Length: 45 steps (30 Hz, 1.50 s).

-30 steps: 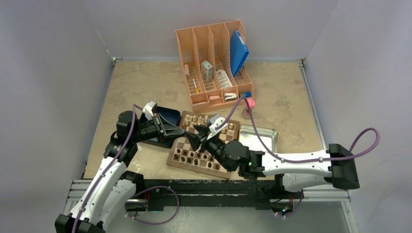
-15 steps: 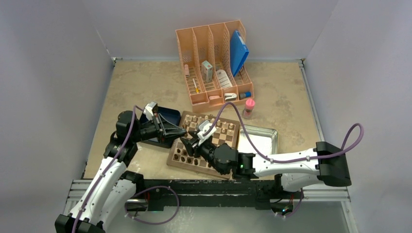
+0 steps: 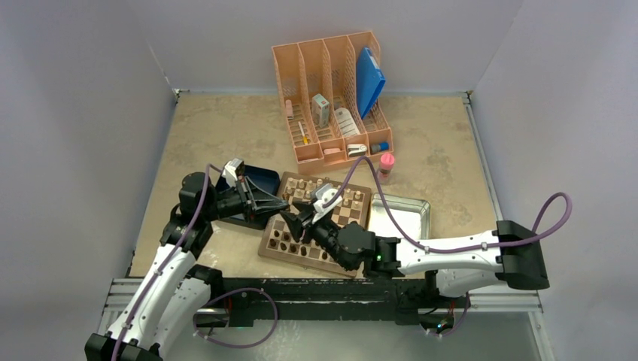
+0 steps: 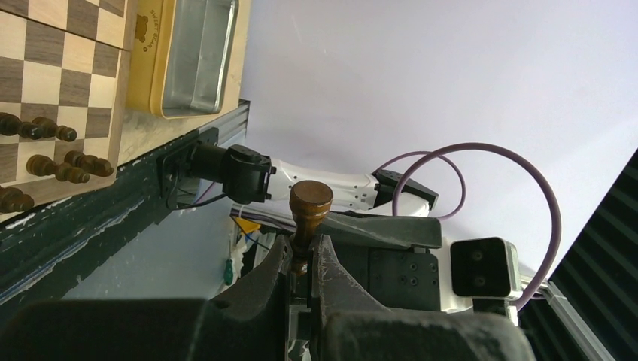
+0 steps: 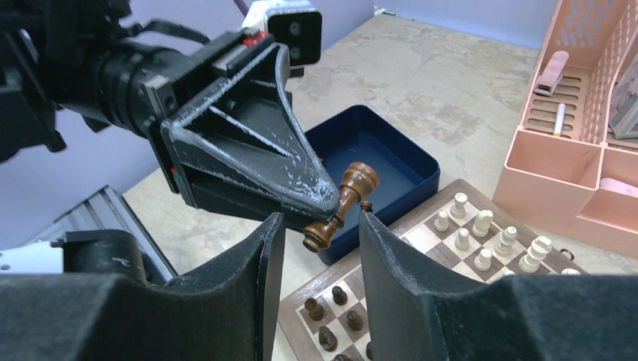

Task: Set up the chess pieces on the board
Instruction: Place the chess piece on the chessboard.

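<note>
From above: the board [image 3: 352, 216] sits between a blue tray [image 3: 259, 179] and a metal tin [image 3: 414, 214]; the pink organizer [image 3: 284, 71] holds a blue folder [image 3: 370, 79]. Left wrist: my left jaws clamp a dark chess piece [image 4: 310, 207]. Right wrist: my right jaws stand apart, flanking it.

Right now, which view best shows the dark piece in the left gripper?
Right wrist: the dark piece shows nearly whole, tilted, in the left gripper. Left wrist shows only one end and stem; top external, barely a speck.
</note>
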Available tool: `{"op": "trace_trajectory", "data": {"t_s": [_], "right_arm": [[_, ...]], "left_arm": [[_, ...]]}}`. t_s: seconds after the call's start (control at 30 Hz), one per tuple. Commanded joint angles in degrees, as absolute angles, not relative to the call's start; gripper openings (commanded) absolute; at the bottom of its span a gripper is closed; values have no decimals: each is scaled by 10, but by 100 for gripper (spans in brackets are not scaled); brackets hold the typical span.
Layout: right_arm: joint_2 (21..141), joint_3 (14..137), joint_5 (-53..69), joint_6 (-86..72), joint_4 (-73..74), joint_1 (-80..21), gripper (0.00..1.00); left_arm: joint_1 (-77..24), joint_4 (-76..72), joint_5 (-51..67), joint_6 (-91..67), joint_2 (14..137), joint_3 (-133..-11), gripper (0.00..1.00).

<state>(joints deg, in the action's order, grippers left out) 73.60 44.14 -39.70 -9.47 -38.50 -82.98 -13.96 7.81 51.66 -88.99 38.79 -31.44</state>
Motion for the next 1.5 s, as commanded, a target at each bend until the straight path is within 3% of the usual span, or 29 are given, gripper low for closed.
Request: {"op": "trace_trajectory", "data": {"t_s": [0.0,0.57,0.73,0.93,1.03,1.17,1.33,1.47], "right_arm": [[702,451,-404,-113,-423,-831,43],[742,462,-424,-113,-419,-831,38],[735,452,-443,-110,-438,-831,25],[730,438,-457,-98,-476,-831,1],[727,437,-461,-97,-480,-831,0],[721,435,-470,-101,-480,-831,0],[708,456,-479,-151,-375,-831,0],[686,467,-490,-202,-268,-831,0]], "left_arm": [[-142,74,515,-916,394,-313,0],[-142,81,513,-926,394,-334,0],[-142,82,516,-925,391,-335,0],[-142,88,517,-927,388,-331,0],[-142,93,517,-927,386,-331,0],[-142,100,515,-926,384,-330,12],[-142,98,499,-902,387,-330,47],[-142,94,461,-804,402,-334,58]]}}
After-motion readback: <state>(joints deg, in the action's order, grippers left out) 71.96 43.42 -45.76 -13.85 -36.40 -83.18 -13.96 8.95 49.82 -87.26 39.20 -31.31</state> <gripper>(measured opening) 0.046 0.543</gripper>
